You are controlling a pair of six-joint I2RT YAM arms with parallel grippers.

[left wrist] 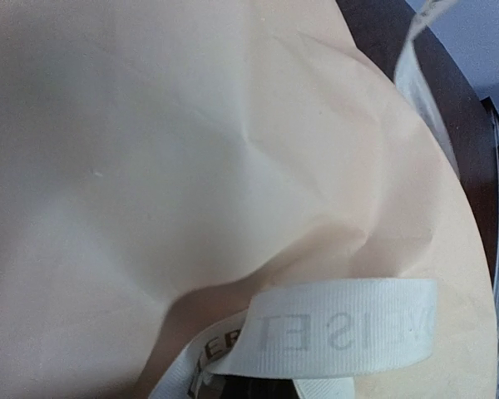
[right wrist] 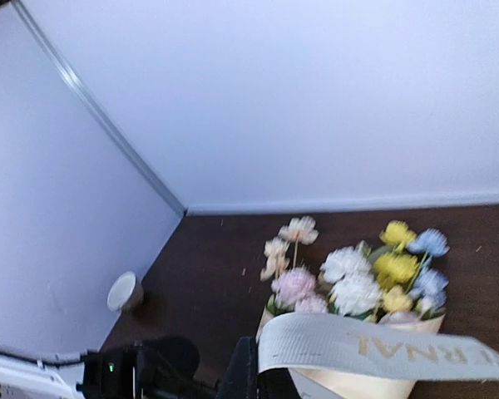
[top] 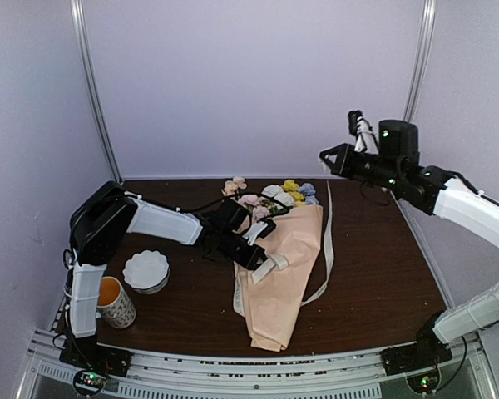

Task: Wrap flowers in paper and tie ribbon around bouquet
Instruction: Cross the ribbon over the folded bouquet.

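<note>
The bouquet (top: 281,274) lies on the dark table, a peach-tan paper (left wrist: 191,150) cone with its tip toward the near edge. The flowers (top: 284,196) bunch at its far end, pastel heads (right wrist: 374,274) in yellow, white, pink and blue. My left gripper (top: 262,259) rests low on the cone's left side, shut on one end of the cream ribbon (left wrist: 341,337). My right gripper (top: 326,155) hangs high above the table's back right, shut on the ribbon's (right wrist: 358,345) other end. From there the ribbon (top: 328,241) drops along the cone's right side and passes under it.
A white bowl (top: 146,270) and a patterned cup (top: 115,301) with orange contents stand left of the bouquet, beside the left arm. Pale walls close in the table.
</note>
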